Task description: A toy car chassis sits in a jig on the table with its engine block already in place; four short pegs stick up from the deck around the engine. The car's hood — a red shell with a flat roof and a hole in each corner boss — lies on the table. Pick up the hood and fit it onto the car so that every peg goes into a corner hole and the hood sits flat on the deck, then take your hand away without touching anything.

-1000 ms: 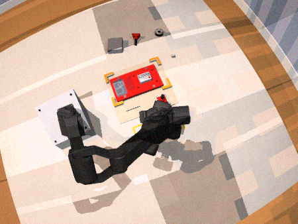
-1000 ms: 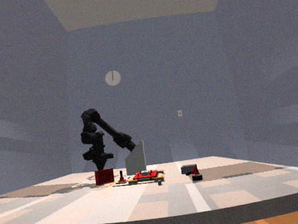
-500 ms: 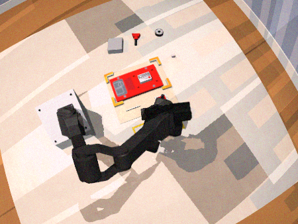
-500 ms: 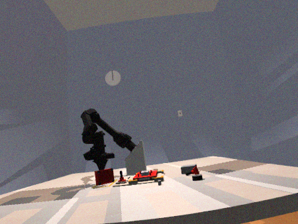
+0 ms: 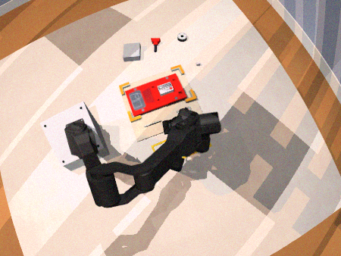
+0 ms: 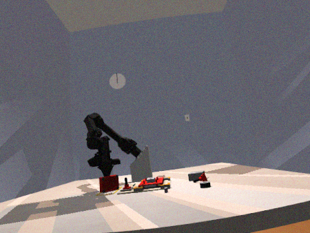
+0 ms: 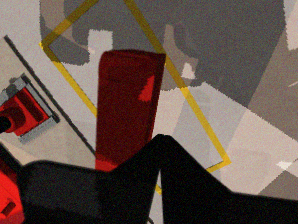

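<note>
Matte black arm (image 5: 151,167) at lower left of the top view, blocky cylindrical joints, slim straight links, boxy wrist, pale grey square base plate (image 5: 51,126) with dark corner screws
</note>
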Controlling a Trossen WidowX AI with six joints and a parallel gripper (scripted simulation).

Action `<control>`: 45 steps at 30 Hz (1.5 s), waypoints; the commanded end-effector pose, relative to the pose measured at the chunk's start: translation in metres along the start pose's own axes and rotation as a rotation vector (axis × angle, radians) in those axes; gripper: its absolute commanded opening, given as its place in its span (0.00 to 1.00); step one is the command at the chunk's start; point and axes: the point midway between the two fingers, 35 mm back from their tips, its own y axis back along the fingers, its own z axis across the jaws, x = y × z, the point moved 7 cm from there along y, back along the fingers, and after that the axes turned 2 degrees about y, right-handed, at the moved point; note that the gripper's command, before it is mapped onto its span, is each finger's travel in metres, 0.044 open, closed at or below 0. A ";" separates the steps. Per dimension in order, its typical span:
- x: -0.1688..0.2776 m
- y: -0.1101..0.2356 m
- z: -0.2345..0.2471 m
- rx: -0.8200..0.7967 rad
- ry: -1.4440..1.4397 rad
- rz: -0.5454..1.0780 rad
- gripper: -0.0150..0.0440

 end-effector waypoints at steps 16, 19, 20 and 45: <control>-0.002 0.001 0.014 0.002 -0.003 -0.005 0.25; -0.002 0.001 0.016 0.002 -0.003 -0.005 0.25; -0.002 0.001 0.017 0.002 -0.003 -0.005 0.25; 0.000 0.070 0.029 0.001 -0.003 -0.004 0.25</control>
